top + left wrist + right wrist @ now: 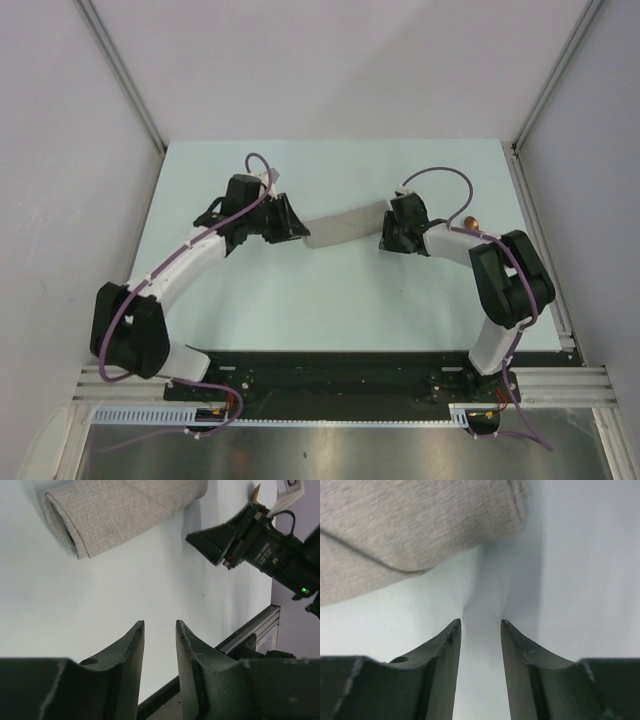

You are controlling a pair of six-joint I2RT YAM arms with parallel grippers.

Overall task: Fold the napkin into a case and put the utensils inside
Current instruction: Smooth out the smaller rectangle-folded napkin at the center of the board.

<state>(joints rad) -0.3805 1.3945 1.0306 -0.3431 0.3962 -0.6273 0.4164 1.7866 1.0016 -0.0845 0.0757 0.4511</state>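
One plain grey-beige fabric napkin point(345, 228) lies near the middle of the pale table point(330, 300), folded into a narrow band that slants up to the right. In the left wrist view its left end gapes like a pocket mouth, and a diagonal fold edge crosses its top face.

Two white-and-black arms reach in from the near edge, one at each end of the napkin. The left gripper point(285, 220) hangs just beside the left end. Its two dark fingers point(132, 650) stand spread, with only bare table showing in the gap. The right gripper point(395, 230) is at the right end. In the top view it overlaps the cloth's corner, and whether it touches cannot be told. Its fingers point(515, 655) are likewise apart with nothing between them, and the napkin lies ahead and to one side of them.

One utensil shows, a small copper-coloured tip point(470, 222) just right of the right gripper. The right arm's forearm hides most of it, so its shape is unclear.

Two purple cables point(450, 175) loop over the arms. One aluminium rail point(340, 385) with a black plate runs along the near edge, and plain white walls close in the left, right and far sides.
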